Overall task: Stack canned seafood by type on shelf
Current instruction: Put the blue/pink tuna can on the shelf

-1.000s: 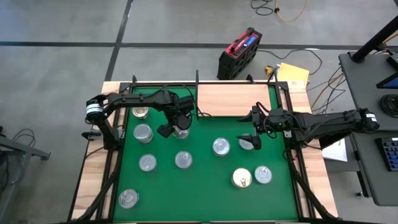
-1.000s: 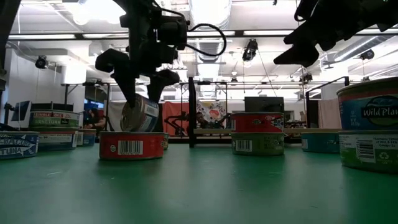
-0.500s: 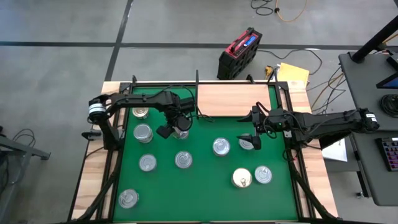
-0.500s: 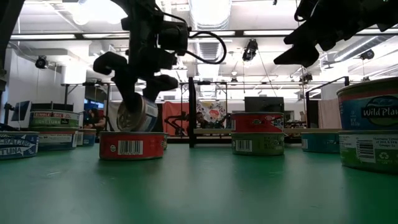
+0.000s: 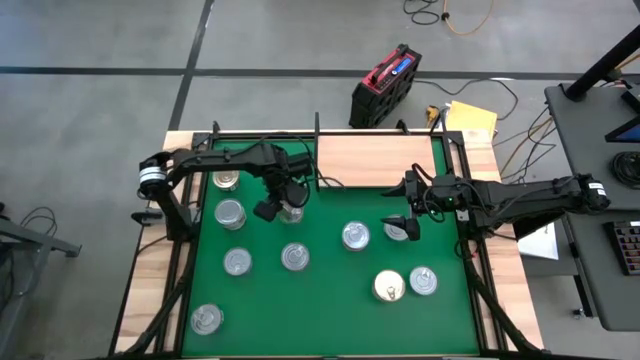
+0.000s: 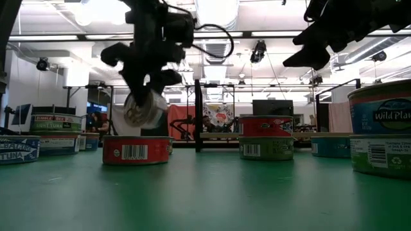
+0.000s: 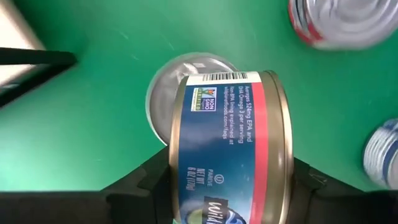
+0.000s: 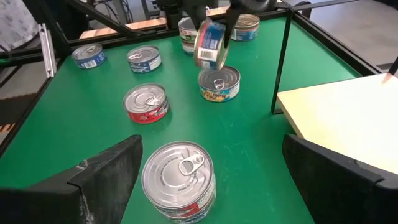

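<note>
My left gripper is shut on a blue-and-red labelled can of seafood, seen tilted in the low view. It hangs just above a silver-lidded can standing on the green mat. Several more cans stand flat on the mat. The shelf, a pale wooden board, lies at the mat's far edge. My right gripper hovers open above another can, clear of it. My left gripper pinches the can between its two fingers, one on each flat end, next to the rims. The fingers come from above, pointing down. The can stands on edge, tilted, its labelled side wall toward the wrist camera, lifted clear of the can beneath.
A thin black post stands at the shelf's near left corner. A red-sided can and two blue ones sit toward the mat's left. Black frame bars run along the mat's edges.
My left gripper has risen a little and rolled slightly at the wrist. The tilted can has come up with it, off the can below, and now hangs clear.
</note>
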`<state>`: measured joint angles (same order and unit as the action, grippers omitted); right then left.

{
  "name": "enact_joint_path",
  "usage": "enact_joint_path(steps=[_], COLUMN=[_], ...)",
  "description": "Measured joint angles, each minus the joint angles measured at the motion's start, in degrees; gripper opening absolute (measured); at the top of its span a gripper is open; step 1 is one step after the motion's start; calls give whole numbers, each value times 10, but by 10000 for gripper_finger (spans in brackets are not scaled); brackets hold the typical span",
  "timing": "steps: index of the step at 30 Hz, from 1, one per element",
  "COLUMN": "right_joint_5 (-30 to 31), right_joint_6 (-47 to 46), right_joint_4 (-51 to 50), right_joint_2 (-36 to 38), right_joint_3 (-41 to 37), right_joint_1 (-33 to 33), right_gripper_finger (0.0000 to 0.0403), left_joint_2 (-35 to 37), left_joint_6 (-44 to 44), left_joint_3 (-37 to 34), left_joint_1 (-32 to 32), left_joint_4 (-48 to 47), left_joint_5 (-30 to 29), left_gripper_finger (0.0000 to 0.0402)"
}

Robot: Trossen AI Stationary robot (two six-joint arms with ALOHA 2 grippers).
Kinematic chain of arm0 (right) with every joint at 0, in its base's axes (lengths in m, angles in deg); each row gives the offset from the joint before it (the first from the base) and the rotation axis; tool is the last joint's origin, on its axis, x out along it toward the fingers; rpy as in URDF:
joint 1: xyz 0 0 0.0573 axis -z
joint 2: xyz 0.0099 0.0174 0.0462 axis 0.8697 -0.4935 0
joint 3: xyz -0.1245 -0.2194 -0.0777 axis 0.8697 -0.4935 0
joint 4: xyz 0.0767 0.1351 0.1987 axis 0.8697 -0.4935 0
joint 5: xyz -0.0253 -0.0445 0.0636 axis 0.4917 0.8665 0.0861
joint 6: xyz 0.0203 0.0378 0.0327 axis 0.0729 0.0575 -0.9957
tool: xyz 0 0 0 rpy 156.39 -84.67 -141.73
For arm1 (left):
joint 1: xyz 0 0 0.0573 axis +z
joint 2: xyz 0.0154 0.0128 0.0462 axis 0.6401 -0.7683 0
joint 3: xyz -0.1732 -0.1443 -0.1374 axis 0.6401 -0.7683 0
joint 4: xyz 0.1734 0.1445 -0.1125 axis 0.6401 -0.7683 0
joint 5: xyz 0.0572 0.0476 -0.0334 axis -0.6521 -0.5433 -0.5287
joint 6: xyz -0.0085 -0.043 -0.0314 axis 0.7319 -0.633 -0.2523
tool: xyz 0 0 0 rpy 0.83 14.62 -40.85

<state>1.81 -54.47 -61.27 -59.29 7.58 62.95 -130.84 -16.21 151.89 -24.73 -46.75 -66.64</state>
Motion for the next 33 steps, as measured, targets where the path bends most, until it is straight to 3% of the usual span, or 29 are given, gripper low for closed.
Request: enact_joint_path(steps=[7, 16, 19, 22, 27, 33], right_joint_5=[-25, -69, -78, -80, -93, -93], right_joint_6=[-13, -19, -14, -11, 18, 61], right_joint_4=[-10, -10, -12, -13, -16, -10], right_joint_2=[2, 10, 18, 34, 77, 125], right_joint_3=[0, 0, 0, 0, 0, 0], right_joint_1=[0, 0, -1, -4, -15, -19], right_gripper_finger=[377, 377, 377, 377, 377, 377], left_joint_2=[21, 46, 44, 44, 47, 38], left_joint_6=[-96, -282, -350, -421, -549, -759], left_joint_3=[26, 25, 22, -2, -93, -206], left_joint_1=[-3, -80, -116, -153, -205, -227], left_joint_4=[41, 226, 289, 389, 578, 870], left_joint_5=[161, 177, 135, 56, -98, -236], left_gripper_finger=[167, 167, 167, 167, 167, 167])
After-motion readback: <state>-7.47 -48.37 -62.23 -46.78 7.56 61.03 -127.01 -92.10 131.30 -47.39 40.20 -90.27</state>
